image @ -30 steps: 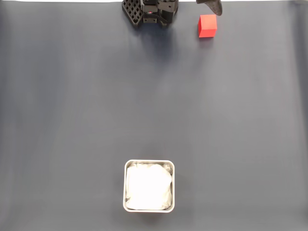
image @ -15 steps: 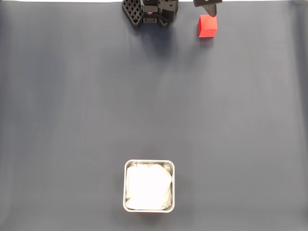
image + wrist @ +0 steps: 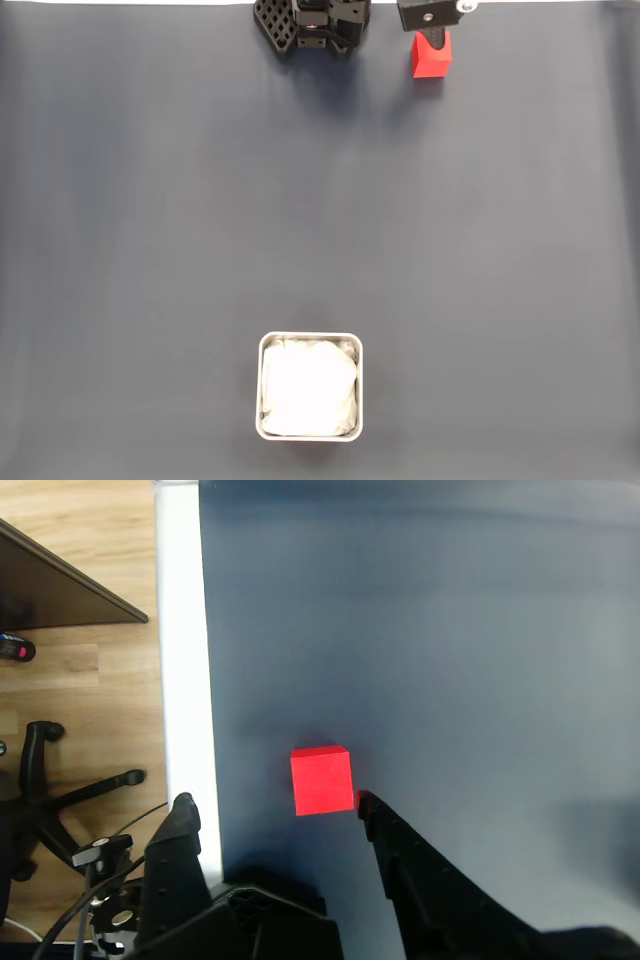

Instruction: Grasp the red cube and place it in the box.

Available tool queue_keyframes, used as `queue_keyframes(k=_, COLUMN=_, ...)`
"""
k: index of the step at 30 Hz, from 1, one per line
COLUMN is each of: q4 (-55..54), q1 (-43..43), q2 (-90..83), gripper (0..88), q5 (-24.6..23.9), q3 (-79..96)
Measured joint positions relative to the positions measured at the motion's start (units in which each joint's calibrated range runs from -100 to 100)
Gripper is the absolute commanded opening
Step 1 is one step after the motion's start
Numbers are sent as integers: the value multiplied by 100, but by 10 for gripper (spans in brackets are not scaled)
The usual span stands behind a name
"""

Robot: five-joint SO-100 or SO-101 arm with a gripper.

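The red cube [image 3: 430,60] rests on the dark mat near the top edge of the fixed view, partly covered from above by my gripper [image 3: 432,30]. In the wrist view the cube [image 3: 322,780] lies just ahead of my gripper [image 3: 275,805], which is open: the right fingertip [image 3: 368,803] is close to the cube's lower right corner, the left fingertip [image 3: 183,808] stands well apart to the left. Nothing is held. The box [image 3: 310,386], a silver tin with white lining, sits far off near the bottom centre of the fixed view.
The arm's black base [image 3: 312,25] stands at the top edge left of the cube. The mat's edge with a white strip [image 3: 185,660] runs just left of the cube in the wrist view; beyond it are wooden floor and a chair base [image 3: 60,790].
My gripper has moved down over the top of the red cube, covering more of it. The cube and box have not moved.
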Motion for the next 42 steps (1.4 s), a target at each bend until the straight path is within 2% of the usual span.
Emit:
queue_keyframes(k=11, q4=-398, q1=193, q2=-226, gripper=405, q5=210, q3=542)
queue_keyframes(k=42, q4=-915, q1=542, q2=-608, gripper=418, q5=225, q3=1501)
